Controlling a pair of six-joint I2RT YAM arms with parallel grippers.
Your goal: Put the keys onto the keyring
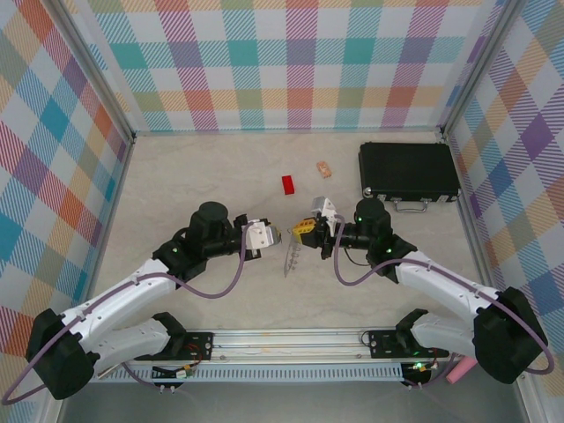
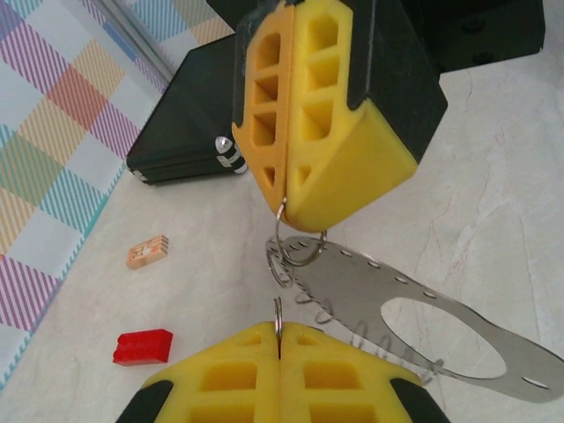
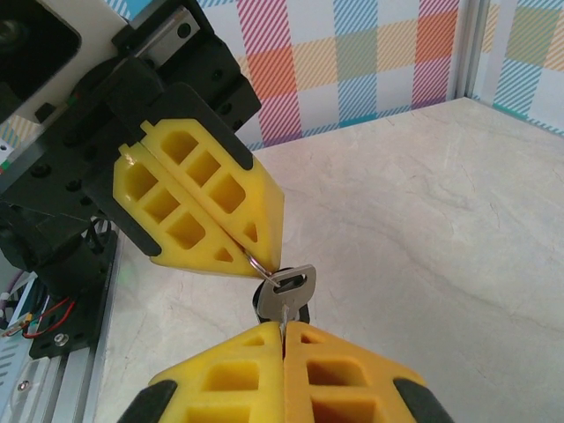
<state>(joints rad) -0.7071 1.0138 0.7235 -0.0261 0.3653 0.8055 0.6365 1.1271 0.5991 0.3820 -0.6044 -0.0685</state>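
Left arm: it reaches in from the near left corner with the elbow bent. The forearm angles toward the middle of the table and the wrist faces the other arm.
Left gripper (image 1: 271,234): the yellow fingers are pressed together, pinching a thin wire loop (image 3: 256,263) at their very tips.
Right arm: much the same pose from the near right, with the forearm pointing inward and to the left.
Right gripper (image 3: 283,335): the fingers are pressed together on a thin wire loop of the keyring. The silver-headed key is just past the tips (a dark part shows just behind it).
Meeting point: the two sets of fingertips sit almost tip to tip above the table. The left gripper's wire loop touches the key's head; I cannot tell whether it passes through the hole.
Keyring (image 2: 441,326): the flat grey ring hangs tilted below and between the grippers, its looped edge up near the right gripper's tips. I cannot tell whether its lower edge touches the table.
Surface: a pale marbled tabletop (image 1: 194,176). A red block (image 1: 288,183) and a tan block (image 1: 324,167) lie apart just beyond the grippers. A black case (image 1: 408,170) lies at the far right, handle facing the near side.
Room: pastel plaid panels (image 1: 291,62) close three sides, with metal posts at the corners. A metal rail (image 1: 291,339) along the near edge carries both bases.
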